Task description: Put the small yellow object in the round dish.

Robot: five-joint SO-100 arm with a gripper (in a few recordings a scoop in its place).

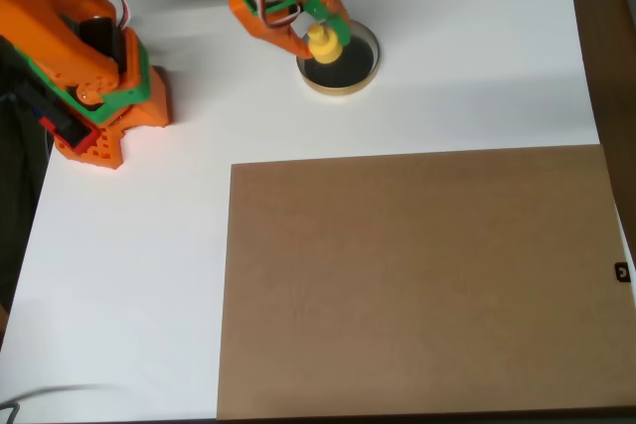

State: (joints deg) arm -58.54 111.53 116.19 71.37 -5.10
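Note:
The small yellow object (324, 45), a bright yellow piece with a knob on top, sits between the fingers of my orange and green gripper (316, 37). The gripper is shut on it. Both are over the left part of the round dish (370, 74), which has a tan rim and a dark inside and stands at the back of the white table. The gripper covers the dish's upper left rim. I cannot tell whether the object touches the dish floor.
A large brown board (417, 280) lies flat across the front right of the table. The arm's orange base (99, 96) stands at the back left. White table surface (129, 275) lies left of the board, and the table's right edge runs near a wooden strip (601, 37).

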